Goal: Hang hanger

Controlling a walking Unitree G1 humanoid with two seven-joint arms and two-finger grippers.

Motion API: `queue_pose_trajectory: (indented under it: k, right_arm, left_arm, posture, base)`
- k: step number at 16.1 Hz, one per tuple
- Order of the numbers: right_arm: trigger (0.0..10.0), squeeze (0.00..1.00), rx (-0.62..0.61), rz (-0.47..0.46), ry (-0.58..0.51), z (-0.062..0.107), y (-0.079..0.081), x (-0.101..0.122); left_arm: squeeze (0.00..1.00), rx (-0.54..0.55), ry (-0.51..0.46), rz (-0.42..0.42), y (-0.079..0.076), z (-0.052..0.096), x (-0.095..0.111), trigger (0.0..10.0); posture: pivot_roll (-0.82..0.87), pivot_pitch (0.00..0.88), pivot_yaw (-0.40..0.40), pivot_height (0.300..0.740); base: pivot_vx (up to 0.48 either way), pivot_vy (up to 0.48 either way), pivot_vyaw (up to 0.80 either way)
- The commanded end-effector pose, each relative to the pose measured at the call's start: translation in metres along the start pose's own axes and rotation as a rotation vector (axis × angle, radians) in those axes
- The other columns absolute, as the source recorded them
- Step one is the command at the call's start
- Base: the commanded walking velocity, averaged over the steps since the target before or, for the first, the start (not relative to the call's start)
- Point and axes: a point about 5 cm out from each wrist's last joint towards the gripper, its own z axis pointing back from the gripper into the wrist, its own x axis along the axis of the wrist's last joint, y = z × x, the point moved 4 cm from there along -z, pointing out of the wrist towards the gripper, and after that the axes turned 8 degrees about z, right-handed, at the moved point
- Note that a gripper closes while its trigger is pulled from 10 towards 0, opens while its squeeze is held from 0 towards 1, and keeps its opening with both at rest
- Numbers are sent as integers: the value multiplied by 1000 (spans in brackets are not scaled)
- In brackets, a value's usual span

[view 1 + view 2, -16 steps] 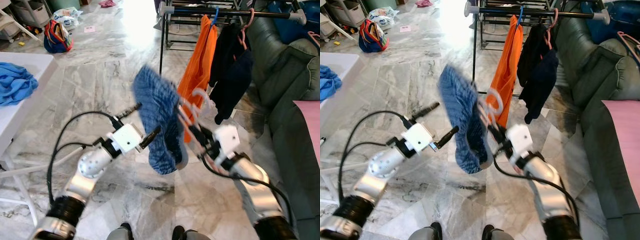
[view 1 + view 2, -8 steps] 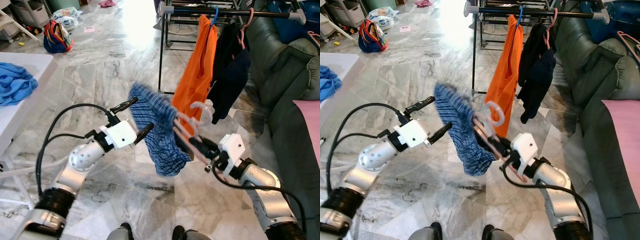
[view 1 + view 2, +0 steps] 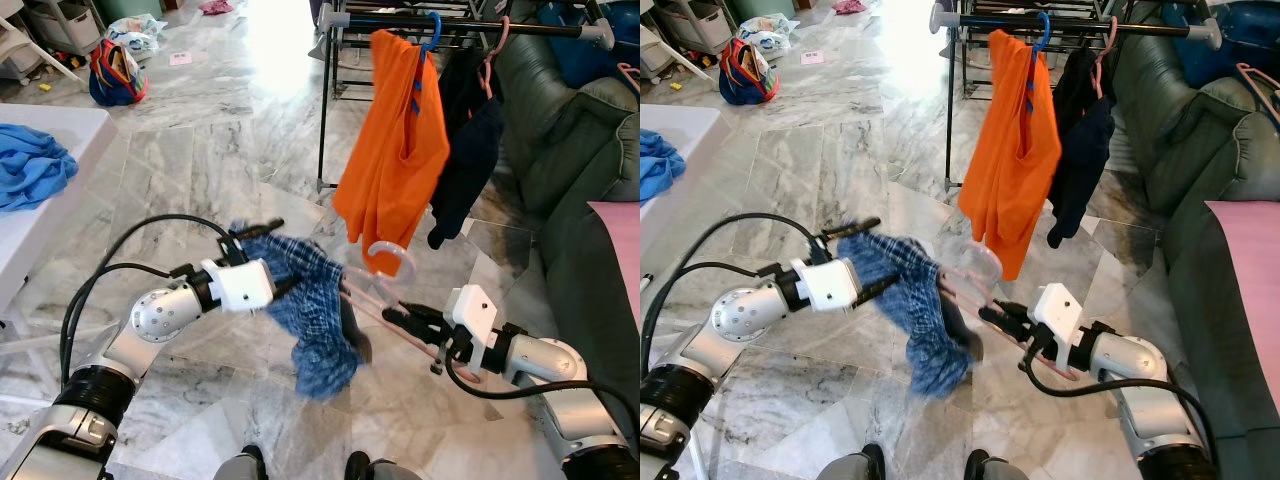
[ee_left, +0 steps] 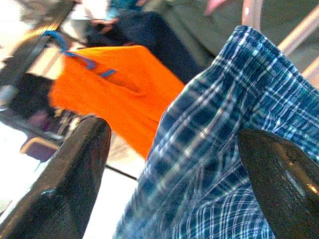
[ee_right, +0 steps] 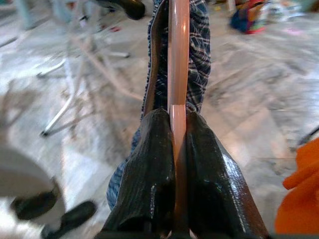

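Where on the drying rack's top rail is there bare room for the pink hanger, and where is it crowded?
Free: the rail between its left end and the orange shirt. Crowded: from the orange shirt rightward, where the dark garment hangs close beside it. The right tool grips the pink hanger carrying the plaid shorts; the left tool straddles them.

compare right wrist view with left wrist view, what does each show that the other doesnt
Right wrist view: the right gripper shut on the pink hanger, marble floor beyond. Left wrist view: the left gripper with fingers spread either side of the cloth, the orange garment on its blue hanger, a dark garment behind. Both share the blue plaid shorts.
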Motion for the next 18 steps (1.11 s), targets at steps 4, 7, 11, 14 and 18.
queue_pose_trajectory:
  k: [4, 7, 11, 14, 18]
  right_arm:
    - [10000, 0, 121, 87, 2, 2, 2, 11]
    - [10000, 0, 178, 139, 13, 2, -1, 17]
    - [10000, 0, 227, 197, 31, 3, -2, 20]
    - [10000, 0, 213, 311, 56, 1, -13, 22]
    - [10000, 0, 162, 404, 64, -4, -24, 26]
  left_arm:
    - [0, -161, 66, 6, -15, 4, -14, 10000]
    - [0, -227, 113, 16, -16, 3, -22, 10000]
    - [0, -310, 156, 24, -16, 4, -28, 9294]
    - [0, -358, 183, 37, -12, 3, -30, 2745]
    - [0, -406, 189, 53, -12, 2, -29, 0]
  posture:
    - [42, 222, 14, 740]
    - [40, 225, 17, 740]
    - [37, 229, 26, 740]
    - [32, 233, 35, 740]
    - [32, 238, 45, 740]
  base:
    - [0, 0, 0]
    - [0, 0, 0]
    - [0, 0, 0]
    - [0, 0, 0]
    - [0, 0, 0]
